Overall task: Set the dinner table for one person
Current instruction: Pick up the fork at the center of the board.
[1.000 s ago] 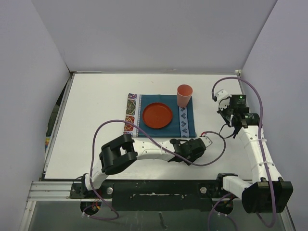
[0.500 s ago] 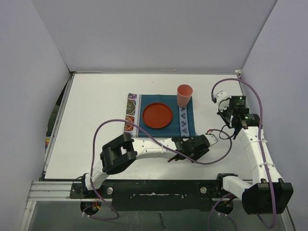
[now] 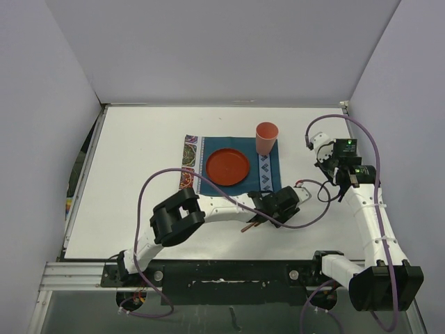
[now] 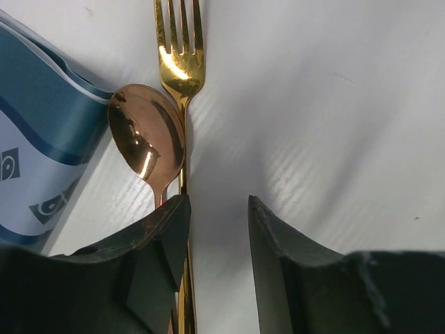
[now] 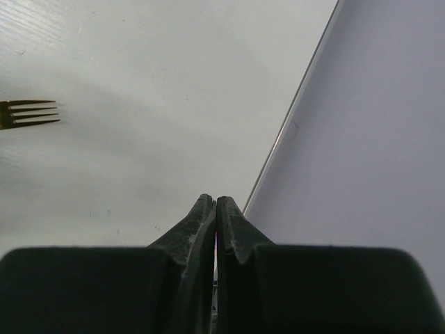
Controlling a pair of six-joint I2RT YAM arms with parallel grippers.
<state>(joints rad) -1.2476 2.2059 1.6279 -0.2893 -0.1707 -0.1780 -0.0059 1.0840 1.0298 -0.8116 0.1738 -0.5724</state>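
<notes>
Just swung the left gripper point(image 4: 217, 209) in to the near right corner of the teal rectangular placemat point(image 3: 233, 141), fingers half parted over a gold metal fork point(image 4: 179, 62) and coppery metal spoon point(image 4: 146, 136), no pinch visible. Holds the right gripper point(image 5: 215, 205) shut, empty, well right of it. Brings cutlery beside the placemat on the large white rectangular dinner table point(image 3: 139, 153), probably nearly set.

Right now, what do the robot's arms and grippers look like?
The left arm and right arm are white links with black joint housings, each with a purple cable. A green light glows on the right wrist. The left gripper and right gripper have dark, wedge-shaped fingers.
</notes>
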